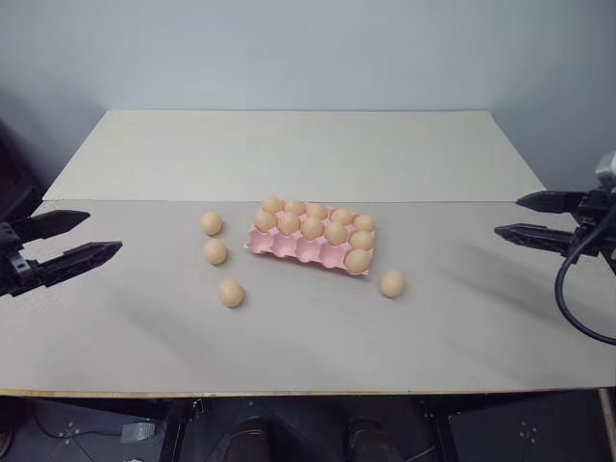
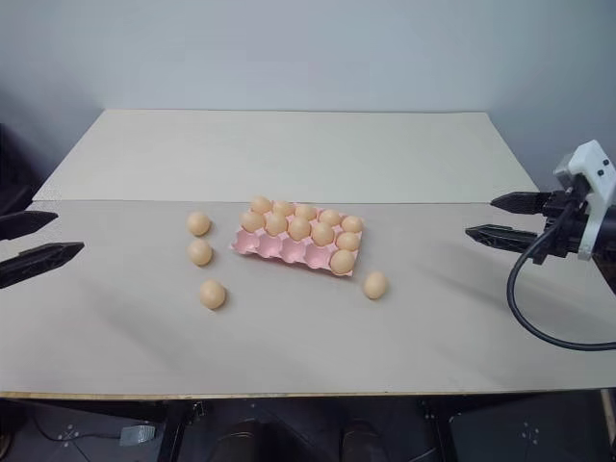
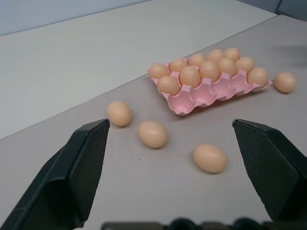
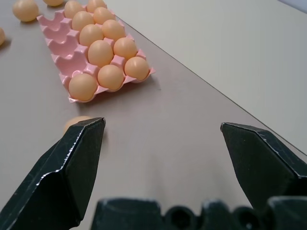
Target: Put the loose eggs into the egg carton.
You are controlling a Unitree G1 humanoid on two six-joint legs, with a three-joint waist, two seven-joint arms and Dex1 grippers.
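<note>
Left eye view: four eggs lie loose beside the carton (image 1: 310, 246).
Left gripper (image 1: 69, 241) and right gripper (image 1: 520, 217) hover spread, holding nothing, well apart from the eggs (image 1: 230, 293).

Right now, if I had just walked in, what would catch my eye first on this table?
Probably the pink egg carton in the middle of the table, most of its cups filled with tan eggs. Four loose eggs lie around it: three to its left, one by its near right corner. At either side an open black gripper hangs, left and right, holding nothing.
</note>
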